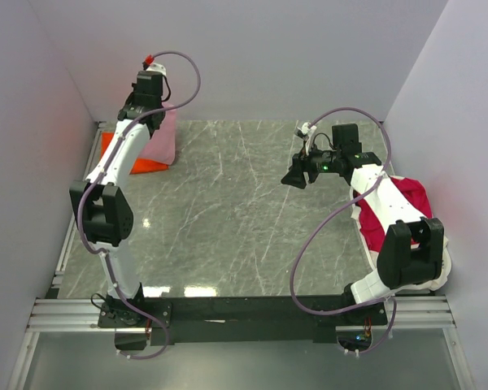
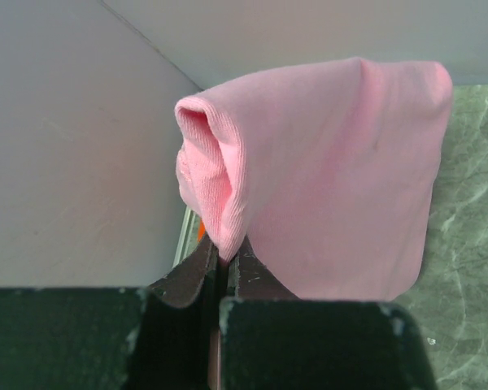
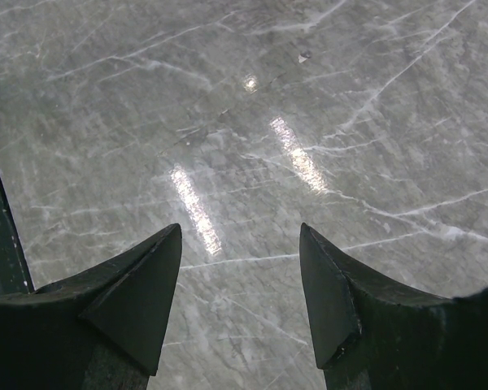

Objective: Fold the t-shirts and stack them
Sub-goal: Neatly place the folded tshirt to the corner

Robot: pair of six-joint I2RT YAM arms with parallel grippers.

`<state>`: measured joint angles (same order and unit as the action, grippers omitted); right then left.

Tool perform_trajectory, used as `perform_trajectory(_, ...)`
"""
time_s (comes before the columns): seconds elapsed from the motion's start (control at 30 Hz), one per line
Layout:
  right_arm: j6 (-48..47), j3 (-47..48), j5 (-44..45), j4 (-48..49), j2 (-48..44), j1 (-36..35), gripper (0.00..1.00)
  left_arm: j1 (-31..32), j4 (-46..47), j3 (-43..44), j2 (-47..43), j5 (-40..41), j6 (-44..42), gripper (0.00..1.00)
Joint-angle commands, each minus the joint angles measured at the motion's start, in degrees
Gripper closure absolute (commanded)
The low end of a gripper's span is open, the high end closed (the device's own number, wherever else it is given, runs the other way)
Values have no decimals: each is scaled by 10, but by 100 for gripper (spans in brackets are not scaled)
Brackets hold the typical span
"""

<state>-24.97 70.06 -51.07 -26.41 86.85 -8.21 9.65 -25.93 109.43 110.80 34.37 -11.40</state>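
My left gripper (image 2: 224, 248) is shut on a fold of the light pink t-shirt (image 2: 333, 179) and holds it hanging at the back left corner (image 1: 164, 134). Under it lies the bright orange-red folded t-shirt (image 1: 146, 166), mostly hidden by the arm; a sliver of it shows in the left wrist view (image 2: 200, 229). My right gripper (image 3: 240, 231) is open and empty above bare marble; in the top view it (image 1: 294, 176) sits right of centre. A crimson t-shirt (image 1: 407, 199) and a cream t-shirt (image 1: 443, 272) lie heaped at the right edge under the right arm.
Grey walls close in the table (image 1: 228, 219) on the left, back and right. A black rail (image 1: 244, 309) runs along the near edge with both arm bases. Purple cables loop off each arm.
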Motion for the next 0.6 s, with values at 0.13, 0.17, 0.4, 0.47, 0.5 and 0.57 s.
perform_trajectory(0.13,-4,1,-6,0,-8,3,34,-33,33,18,-31,-9,5,100)
perform_trajectory(0.17,-3,1,-6,-1,-8,4,34,-38,33,18,-24,-13,8,100)
perform_trajectory(0.4,-5,1,-8,-3,-8,4,34,-73,37,43,31,-42,18,100)
perform_trajectory(0.47,-4,2,-9,-4,-5,4,34,-81,29,68,60,-59,25,100)
perform_trajectory(0.5,-6,2,-10,-4,-5,4,34,-87,29,78,70,-65,26,100)
perform_trajectory(0.57,-6,3,-10,-7,-2,4,34,-91,32,103,99,-68,23,100)
